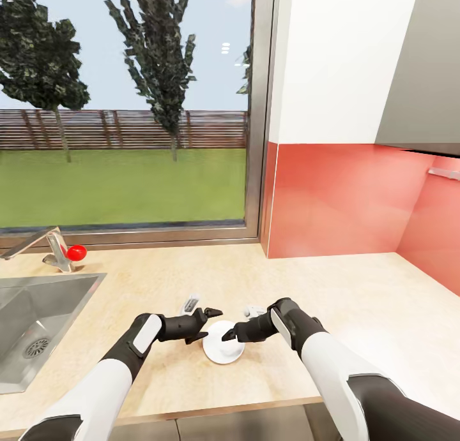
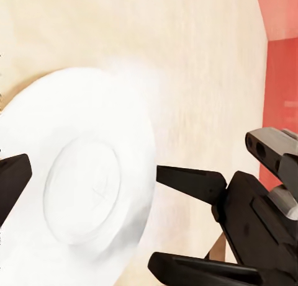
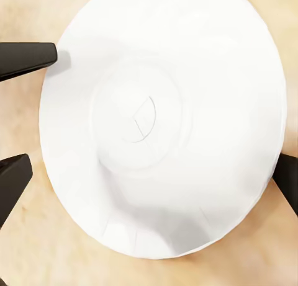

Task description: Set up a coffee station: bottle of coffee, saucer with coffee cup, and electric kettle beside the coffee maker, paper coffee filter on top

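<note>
While both arms reach over the kitchen countertop (image 1: 332, 288), we record items from left to right. At far left a steel sink (image 1: 38, 329) is set into the slab, with a silvery faucet (image 1: 45, 244) behind it and a small red ball (image 1: 76, 252) just beside the faucet base. A large window (image 1: 128, 109) runs behind the counter.

We note the left gripper (image 1: 211, 314) at the left edge of the saucer (image 1: 220, 350), fingers spread apart and clamped on nothing. A small silvery object (image 1: 191, 302) lies on the counter just behind this gripper; we cannot identify it.

We find the saucer flat on the countertop near its front edge, between the two grippers. The right wrist view shows it as a plain white disc (image 3: 161, 121).

We note the right gripper (image 1: 229, 336) over the saucer's right part, jaws apart, with dark fingertips (image 3: 28, 58) at the rim.

Red backsplash (image 1: 345, 198) closes the right side.
</note>
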### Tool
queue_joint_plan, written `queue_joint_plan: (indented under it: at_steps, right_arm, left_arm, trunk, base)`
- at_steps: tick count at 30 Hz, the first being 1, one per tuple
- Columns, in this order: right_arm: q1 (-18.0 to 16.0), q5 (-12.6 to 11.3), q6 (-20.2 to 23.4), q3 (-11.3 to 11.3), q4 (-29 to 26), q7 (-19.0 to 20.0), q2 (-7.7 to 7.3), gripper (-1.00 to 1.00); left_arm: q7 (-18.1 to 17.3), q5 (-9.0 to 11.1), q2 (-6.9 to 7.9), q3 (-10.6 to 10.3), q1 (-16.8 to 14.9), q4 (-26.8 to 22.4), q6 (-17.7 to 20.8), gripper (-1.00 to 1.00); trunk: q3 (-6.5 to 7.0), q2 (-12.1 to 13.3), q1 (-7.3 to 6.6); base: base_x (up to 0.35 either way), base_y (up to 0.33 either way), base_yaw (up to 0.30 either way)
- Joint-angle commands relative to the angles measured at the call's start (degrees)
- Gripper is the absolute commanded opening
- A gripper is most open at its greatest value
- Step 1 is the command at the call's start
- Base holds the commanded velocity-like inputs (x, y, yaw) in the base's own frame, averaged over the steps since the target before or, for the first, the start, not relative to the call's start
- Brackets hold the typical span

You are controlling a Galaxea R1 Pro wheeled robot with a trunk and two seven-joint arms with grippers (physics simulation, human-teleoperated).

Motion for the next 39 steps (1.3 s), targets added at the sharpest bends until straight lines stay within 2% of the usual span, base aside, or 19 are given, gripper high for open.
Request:
queue_joint_plan:
  at_steps: [1, 13, 39]
  right_arm:
    - [0.01, 1.43, 0.27, 0.14, 1.33, 0.22, 0.01, 1.00]
    - [0.01, 1.43, 0.27, 0.14, 1.33, 0.22, 0.01, 1.00]
    - [0.01, 1.43, 0.27, 0.14, 1.77, 0.27, 0.01, 1.00]
  left_arm:
    - [-0.16, -0.31, -0.06, 0.50, -0.06, -0.01, 0.36, 1.00]
    - [0.38, -0.61, 0.55, 0.65, -0.06, 0.27, -0.07, 1.00]
    - [0.93, -0.45, 0.43, 0.58, 1.08, 2.46, -0.48, 1.00]
  trunk:
    - [-0.14, -0.10, 0.05]
    - [-0.14, -0.10, 0.05]
    - [-0.14, -0.10, 0.05]
  base:
    - [0.000, 0.000, 0.000]
    - [0.000, 0.000, 0.000]
    - [0.000, 0.000, 0.000]
